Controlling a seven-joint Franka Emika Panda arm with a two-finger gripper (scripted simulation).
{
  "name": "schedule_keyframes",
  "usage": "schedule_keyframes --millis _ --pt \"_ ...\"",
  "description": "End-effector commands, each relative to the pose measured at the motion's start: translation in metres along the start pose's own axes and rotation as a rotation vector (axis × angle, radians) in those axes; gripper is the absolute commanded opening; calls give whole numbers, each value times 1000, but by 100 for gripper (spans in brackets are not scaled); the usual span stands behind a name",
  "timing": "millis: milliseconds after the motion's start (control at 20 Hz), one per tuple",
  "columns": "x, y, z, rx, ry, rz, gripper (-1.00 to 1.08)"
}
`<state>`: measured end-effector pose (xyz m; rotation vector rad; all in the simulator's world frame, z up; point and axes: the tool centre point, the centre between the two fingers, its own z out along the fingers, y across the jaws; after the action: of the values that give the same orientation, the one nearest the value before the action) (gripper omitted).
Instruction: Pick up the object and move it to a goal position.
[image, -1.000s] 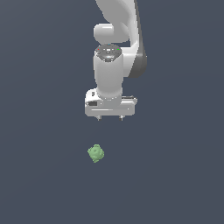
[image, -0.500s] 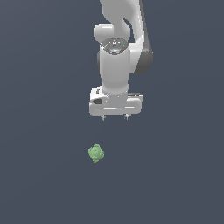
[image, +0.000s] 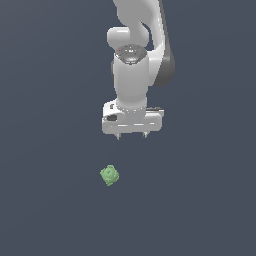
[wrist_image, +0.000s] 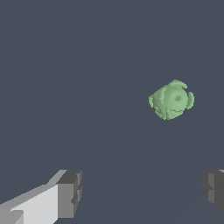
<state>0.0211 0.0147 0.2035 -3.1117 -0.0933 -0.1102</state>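
Clearly knobbly, the light-green object (image: 109, 175) is a small, roundish lump.

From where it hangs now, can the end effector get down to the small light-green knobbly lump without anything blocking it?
Probably yes. The white end effector hangs open above the small light-green knobbly lump, which sits alone on the dark surface, offset toward the exterior view's left. Nothing lies between them.

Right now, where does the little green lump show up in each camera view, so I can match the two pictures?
Exterior view: the green lump lies low in the picture, below the white pincer and slightly toward the exterior view's left of it, untouched.
Wrist view: the green lump sits beyond the grey fingertips, nearer one of them than the other.
Shared landmark: the open pincer, its two fingertips showing in both views.
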Motion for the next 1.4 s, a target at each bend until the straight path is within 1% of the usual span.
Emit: schedule_keyframes --millis 0,400,900,1350 --pt "4 3 4 -2 -3 -22 100" --pt "25 22 25 -9 -19 -150 100" --pt "57 61 70 -12 -50 -381 100" --pt "71 90 104 -6 -69 -533 100"
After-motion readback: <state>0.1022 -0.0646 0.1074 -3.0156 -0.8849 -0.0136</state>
